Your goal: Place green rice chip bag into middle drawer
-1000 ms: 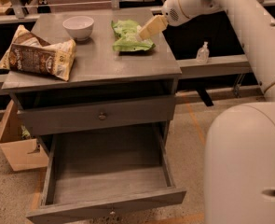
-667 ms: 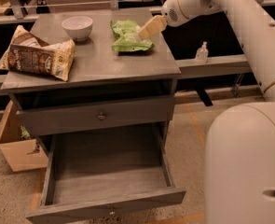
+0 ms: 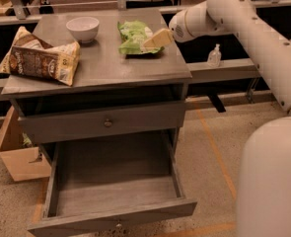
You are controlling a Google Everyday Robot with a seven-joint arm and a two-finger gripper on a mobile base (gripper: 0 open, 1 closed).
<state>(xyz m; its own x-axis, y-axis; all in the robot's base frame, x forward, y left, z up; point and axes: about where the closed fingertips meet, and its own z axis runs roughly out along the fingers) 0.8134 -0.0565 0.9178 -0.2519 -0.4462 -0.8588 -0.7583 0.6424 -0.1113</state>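
Note:
The green rice chip bag [image 3: 133, 36] lies on the back right of the grey cabinet's top [image 3: 105, 65]. My gripper [image 3: 156, 39] is at the bag's right edge, a little above it and not touching it; my white arm [image 3: 234, 9] comes in from the right. The middle drawer [image 3: 113, 214] is pulled wide open below the cabinet's front, its plank floor bare, with a small knob [image 3: 118, 225] on its front. The drawer above it [image 3: 108, 123] is shut.
A larger tan-and-brown chip bag [image 3: 41, 58] lies on the left of the top and a white bowl [image 3: 82, 27] stands at the back. A cardboard box [image 3: 17, 159] sits on the floor to the left. A small bottle [image 3: 214, 56] stands on a ledge to the right. My white body [image 3: 271, 181] fills the lower right.
My gripper has come down and a little to the left, from above the bag's right end to above its right edge. The bag and the drawer have not moved.

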